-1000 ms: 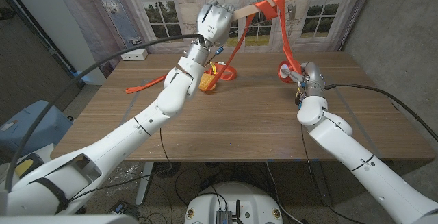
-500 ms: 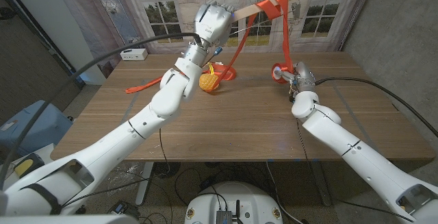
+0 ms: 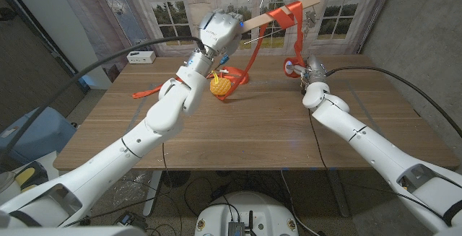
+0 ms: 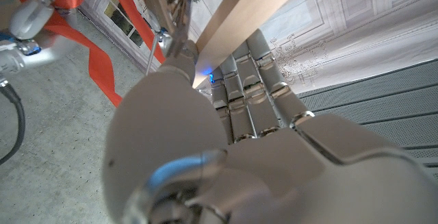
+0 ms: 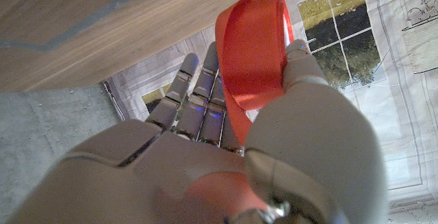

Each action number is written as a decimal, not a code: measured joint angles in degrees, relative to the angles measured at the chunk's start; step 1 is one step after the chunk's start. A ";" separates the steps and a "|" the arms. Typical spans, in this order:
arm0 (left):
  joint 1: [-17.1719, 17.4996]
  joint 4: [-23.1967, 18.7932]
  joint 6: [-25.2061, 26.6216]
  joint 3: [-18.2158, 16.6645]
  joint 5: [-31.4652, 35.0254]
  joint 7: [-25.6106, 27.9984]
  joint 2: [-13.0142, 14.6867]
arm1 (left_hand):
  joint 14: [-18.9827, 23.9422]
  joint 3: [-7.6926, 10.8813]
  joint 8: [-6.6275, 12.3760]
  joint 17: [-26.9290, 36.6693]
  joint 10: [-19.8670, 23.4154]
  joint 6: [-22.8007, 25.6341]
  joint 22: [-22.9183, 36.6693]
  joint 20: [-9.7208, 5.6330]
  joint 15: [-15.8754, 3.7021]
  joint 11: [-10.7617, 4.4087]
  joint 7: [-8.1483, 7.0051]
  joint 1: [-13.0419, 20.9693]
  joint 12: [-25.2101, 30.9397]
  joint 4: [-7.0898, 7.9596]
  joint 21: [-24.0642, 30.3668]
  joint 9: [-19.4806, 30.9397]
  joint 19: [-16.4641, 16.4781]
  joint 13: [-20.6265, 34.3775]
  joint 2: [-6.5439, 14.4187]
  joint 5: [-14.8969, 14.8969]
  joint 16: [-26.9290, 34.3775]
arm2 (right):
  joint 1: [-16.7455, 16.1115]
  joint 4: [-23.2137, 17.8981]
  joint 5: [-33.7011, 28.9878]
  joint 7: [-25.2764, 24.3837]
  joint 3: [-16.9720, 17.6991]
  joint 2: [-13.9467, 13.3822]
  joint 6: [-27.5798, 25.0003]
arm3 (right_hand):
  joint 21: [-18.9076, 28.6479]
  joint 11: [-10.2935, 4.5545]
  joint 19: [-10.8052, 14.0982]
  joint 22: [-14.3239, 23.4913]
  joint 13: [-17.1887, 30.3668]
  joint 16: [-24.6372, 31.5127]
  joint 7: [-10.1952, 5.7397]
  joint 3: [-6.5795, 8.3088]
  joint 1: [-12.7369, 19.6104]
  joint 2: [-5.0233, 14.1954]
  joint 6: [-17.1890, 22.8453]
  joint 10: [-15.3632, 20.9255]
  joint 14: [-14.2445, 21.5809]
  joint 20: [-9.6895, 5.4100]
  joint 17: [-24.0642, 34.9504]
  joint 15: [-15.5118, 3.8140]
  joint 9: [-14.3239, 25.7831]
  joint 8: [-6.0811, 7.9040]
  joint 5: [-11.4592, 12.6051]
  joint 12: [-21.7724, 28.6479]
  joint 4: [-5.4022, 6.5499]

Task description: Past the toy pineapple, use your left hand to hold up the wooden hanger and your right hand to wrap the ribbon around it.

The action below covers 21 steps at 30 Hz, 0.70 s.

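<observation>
My left hand point(image 3: 219, 28) grips one end of the wooden hanger point(image 3: 292, 6) and holds it high over the table's far side; the bar slopes up toward its free end. In the left wrist view the left hand point(image 4: 239, 135) wraps its fingers around the hanger's bar point(image 4: 253, 11). An orange ribbon point(image 3: 287, 11) is looped over the bar. One strand drops to my right hand point(image 3: 308, 67), which holds a loop of it. In the right wrist view the ribbon point(image 5: 253, 53) sits between the fingers of my right hand point(image 5: 219, 155). The yellow toy pineapple point(image 3: 220, 86) stands below the hanger.
The ribbon's other strand point(image 3: 249, 52) trails down to the table at the pineapple's front right. A loose orange strip point(image 3: 151, 89) lies on the wooden table point(image 3: 253, 135) at the left, and a white box point(image 3: 141, 56) sits at the far left edge. A window-print backdrop hangs behind.
My right hand has carried the ribbon farther back and a little left, toward the hanger. The hanger's free end has come slightly lower while my left hand turned.
</observation>
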 measured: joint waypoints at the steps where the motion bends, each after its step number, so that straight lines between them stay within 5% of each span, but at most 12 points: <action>1: 1.53 -1.17 -0.19 -1.13 -0.72 -0.19 0.55 | 0.00 0.00 0.00 0.10 0.00 0.00 0.00 0.00 0.00 0.00 0.00 -0.05 0.00 0.00 0.00 0.00 0.00 0.00 0.05 0.00 0.00 | 0.56 0.23 -0.20 0.38 -0.10 0.22 0.36 | 0.00 0.00 0.00 0.00 0.00 0.00 0.00 0.00 0.00 0.00 0.00 0.00 0.00 0.00 0.00 0.00 0.00 -0.01 0.00 0.00 0.00; 21: 12.66 -8.67 -1.23 -10.35 -12.64 -0.39 4.00 | 0.12 0.00 0.06 0.18 0.10 0.20 0.00 0.01 0.12 0.09 0.19 -0.06 -0.03 0.00 0.22 0.01 0.01 -0.01 0.06 -0.02 -0.27 | 18.24 22.16 -2.44 4.21 -8.17 10.46 8.05 | 0.39 0.00 -0.14 0.01 0.00 -0.44 0.00 0.00 0.00 0.00 0.00 0.00 -0.08 -0.14 0.14 0.10 -0.07 -0.39 -0.06 0.00 0.00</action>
